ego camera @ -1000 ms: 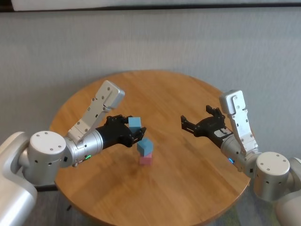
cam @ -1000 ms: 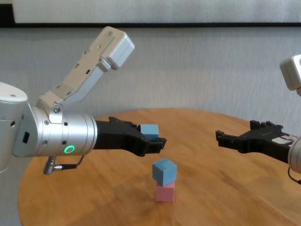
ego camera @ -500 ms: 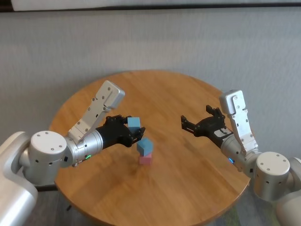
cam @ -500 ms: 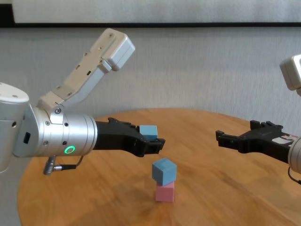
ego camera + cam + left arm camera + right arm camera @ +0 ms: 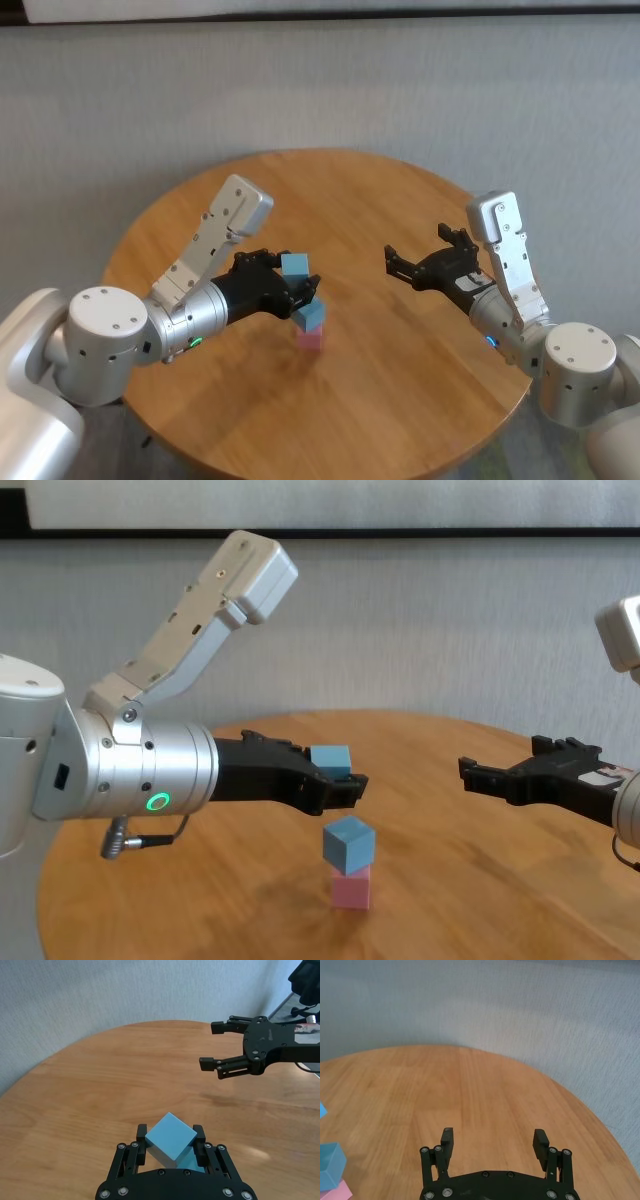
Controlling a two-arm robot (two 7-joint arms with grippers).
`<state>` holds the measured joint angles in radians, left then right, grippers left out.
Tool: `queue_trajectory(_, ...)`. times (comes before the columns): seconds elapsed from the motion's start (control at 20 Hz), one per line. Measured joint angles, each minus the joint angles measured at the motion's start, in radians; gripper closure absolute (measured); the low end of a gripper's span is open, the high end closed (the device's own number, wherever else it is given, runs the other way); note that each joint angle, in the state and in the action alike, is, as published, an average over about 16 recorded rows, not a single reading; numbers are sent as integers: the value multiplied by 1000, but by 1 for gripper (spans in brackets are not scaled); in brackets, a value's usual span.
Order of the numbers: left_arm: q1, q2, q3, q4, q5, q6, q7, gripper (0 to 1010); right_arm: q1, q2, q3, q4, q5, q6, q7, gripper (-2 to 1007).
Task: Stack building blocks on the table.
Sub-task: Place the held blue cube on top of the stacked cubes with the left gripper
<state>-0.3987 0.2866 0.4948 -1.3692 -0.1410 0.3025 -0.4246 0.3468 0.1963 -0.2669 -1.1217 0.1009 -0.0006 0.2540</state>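
A pale pink cube (image 5: 351,889) sits on the round wooden table (image 5: 400,400), with a light blue cube (image 5: 348,842) stacked on it, turned at an angle. My left gripper (image 5: 340,776) is shut on the second light blue cube (image 5: 171,1136) and holds it in the air just above and slightly left of the stack. The same cube shows in the head view (image 5: 294,264). My right gripper (image 5: 417,257) is open and empty, hovering over the table to the right of the stack. The stack also shows at the edge of the right wrist view (image 5: 331,1165).
A grey wall (image 5: 320,90) stands behind the table. The table's edge (image 5: 300,156) curves round all sides, with bare wood around the stack.
My left gripper has moved right with its blue cube, from left of the stack to nearly over it. The right arm has not moved.
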Motion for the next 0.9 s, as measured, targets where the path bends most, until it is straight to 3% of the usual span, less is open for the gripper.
queue_trajectory(0.9,15,-7,28,-25,10,33,-3,446,0,0,0,0,0,0,0,0)
